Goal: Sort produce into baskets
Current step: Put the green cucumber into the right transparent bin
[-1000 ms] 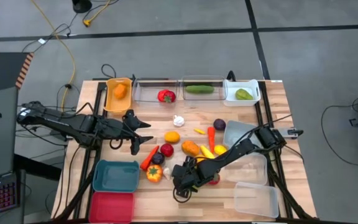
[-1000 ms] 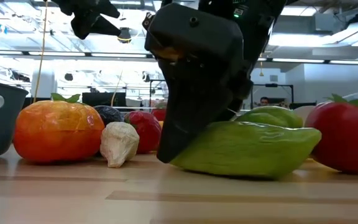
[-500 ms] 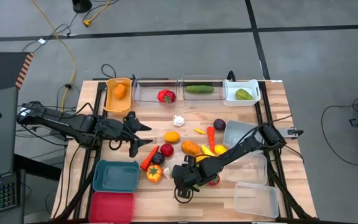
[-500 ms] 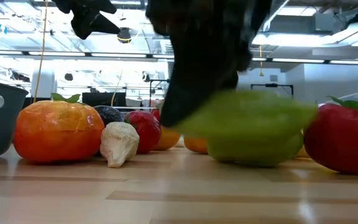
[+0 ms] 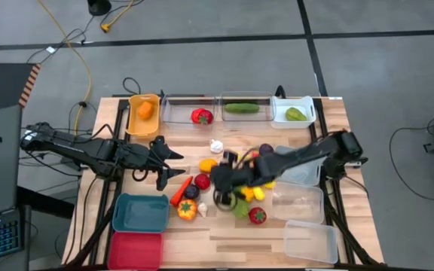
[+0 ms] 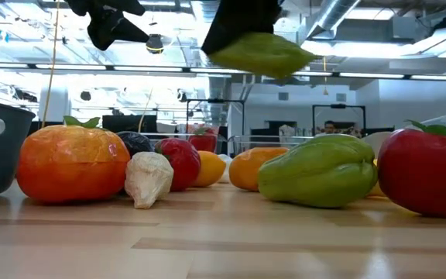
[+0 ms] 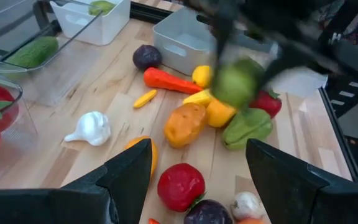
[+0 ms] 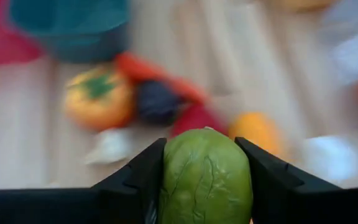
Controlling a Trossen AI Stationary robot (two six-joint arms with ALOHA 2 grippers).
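Note:
My right gripper [image 5: 227, 184] hangs above the middle of the table, shut on a green fruit [image 6: 262, 53], which the left wrist view also shows in the air [image 7: 238, 84]. Below it the rest of the produce lies scattered on the wood: another green piece [image 6: 320, 170], a tomato [image 6: 428, 170], an orange pepper [image 6: 72, 163], a garlic bulb [image 6: 149, 180]. My left gripper [image 5: 173, 162] hovers open over the table's left half with nothing between its fingers [image 7: 129, 177]. My right gripper pinches the green fruit by two opposite sides [image 8: 168, 180] between its two fingers [image 8: 135, 180]. The fingers slant down from the table's right. The fruit is lifted clear of the table, its rounded end sticking out past the fingertips.
Along the far edge stand an orange-yellow basket [image 5: 132, 120], two clear ones [image 5: 173, 117] [image 5: 243, 117] and a white one [image 5: 307, 114], each with produce inside. A teal [image 5: 140, 213] and a red basket [image 5: 136, 248] sit near left; clear bins [image 5: 310, 241] stand on the right.
My right gripper has risen from the table's near middle with the green fruit, lifting it clear, and has gone toward the far edge. The other green piece has stayed on the table.

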